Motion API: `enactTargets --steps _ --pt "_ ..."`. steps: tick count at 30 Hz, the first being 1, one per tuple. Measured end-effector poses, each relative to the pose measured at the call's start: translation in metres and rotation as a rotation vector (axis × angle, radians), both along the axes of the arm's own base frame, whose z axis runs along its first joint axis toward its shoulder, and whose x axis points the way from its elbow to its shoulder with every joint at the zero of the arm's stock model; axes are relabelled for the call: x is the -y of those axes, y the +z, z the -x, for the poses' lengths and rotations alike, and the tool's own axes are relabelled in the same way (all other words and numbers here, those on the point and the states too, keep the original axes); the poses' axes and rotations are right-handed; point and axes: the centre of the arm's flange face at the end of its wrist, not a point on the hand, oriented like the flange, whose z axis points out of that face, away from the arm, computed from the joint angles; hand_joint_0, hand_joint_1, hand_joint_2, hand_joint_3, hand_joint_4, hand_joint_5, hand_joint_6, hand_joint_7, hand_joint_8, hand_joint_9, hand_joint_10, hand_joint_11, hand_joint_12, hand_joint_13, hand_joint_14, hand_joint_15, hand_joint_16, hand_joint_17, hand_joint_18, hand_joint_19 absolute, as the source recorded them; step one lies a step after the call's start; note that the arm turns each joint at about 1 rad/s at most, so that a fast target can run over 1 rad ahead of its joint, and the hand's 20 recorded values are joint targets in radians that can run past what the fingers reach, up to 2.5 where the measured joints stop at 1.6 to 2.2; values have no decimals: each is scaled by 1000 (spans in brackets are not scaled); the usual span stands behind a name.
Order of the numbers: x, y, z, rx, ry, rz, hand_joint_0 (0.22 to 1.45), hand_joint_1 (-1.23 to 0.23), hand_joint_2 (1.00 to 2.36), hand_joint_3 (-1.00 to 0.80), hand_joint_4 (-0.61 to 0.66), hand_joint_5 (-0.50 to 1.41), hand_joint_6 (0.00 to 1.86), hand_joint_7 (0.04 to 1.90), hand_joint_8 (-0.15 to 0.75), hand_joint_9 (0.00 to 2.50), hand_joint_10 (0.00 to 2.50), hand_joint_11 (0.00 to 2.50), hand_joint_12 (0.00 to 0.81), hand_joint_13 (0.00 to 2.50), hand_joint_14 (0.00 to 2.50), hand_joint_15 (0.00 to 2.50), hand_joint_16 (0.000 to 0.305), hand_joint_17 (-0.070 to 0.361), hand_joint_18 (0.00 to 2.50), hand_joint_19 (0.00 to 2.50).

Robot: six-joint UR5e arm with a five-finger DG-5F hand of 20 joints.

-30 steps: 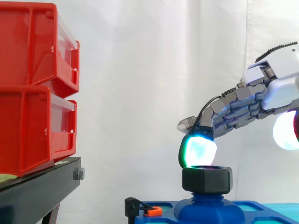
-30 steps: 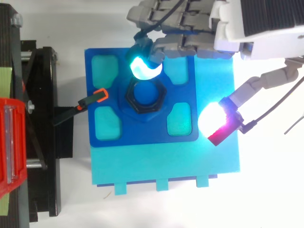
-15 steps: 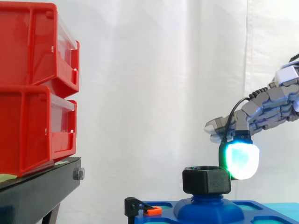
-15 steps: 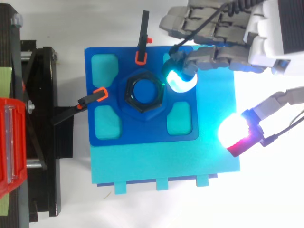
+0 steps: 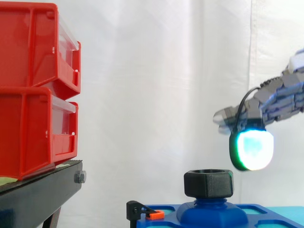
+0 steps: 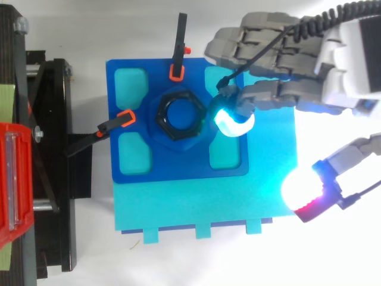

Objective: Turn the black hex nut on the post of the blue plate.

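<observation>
The black hex nut (image 5: 209,183) (image 6: 181,115) sits on the blue post of the blue plate (image 6: 178,167) (image 5: 266,216). My hand (image 6: 280,59) (image 5: 280,97) hovers to the right of the nut, apart from it. Its fingers are fairly straight and hold nothing. A cyan-green glowing fingertip (image 6: 231,121) (image 5: 251,148) hangs just right of and above the nut. The thumb's white-red glowing pad (image 6: 306,190) is spread far out to the lower right.
Two black clamps with orange tips (image 6: 177,62) (image 6: 122,120) grip the plate's top and left edges. The plate rests on a cyan base (image 6: 205,205). Red bins (image 5: 38,90) on a black stand (image 5: 42,194) are at the left.
My hand has drawn back to the right and risen off the nut; a second ago its glowing fingertip rested on the nut's top rim. The clamp at the plate's top edge is uncovered.
</observation>
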Motion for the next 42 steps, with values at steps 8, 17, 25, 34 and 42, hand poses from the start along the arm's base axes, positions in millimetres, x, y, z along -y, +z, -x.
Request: enactTargets --steps 8,17,25,34,42 --pt "2 36 1 24 -33 -6 414 -665 1000 -500 169 -267 502 773 176 0 0 0 319 0 0 0 47 105 0 3" --pt "-1 51 -13 64 -40 -17 399 -696 1000 -500 88 -300 502 674 146 0 0 0 322 0 0 0 49 110 0 0" --pt "-14 10 -48 86 -18 -51 357 -727 1000 -500 37 -300 501 628 130 0 0 0 336 0 0 0 53 120 0 0" --pt "-20 -20 -82 88 27 -73 486 -965 1000 -500 -177 -300 501 600 54 0 0 0 270 0 0 0 43 96 0 0" --pt "-12 -43 -93 94 28 -77 598 -937 1000 -500 -234 -300 501 578 38 0 0 0 253 0 0 0 38 85 0 0"
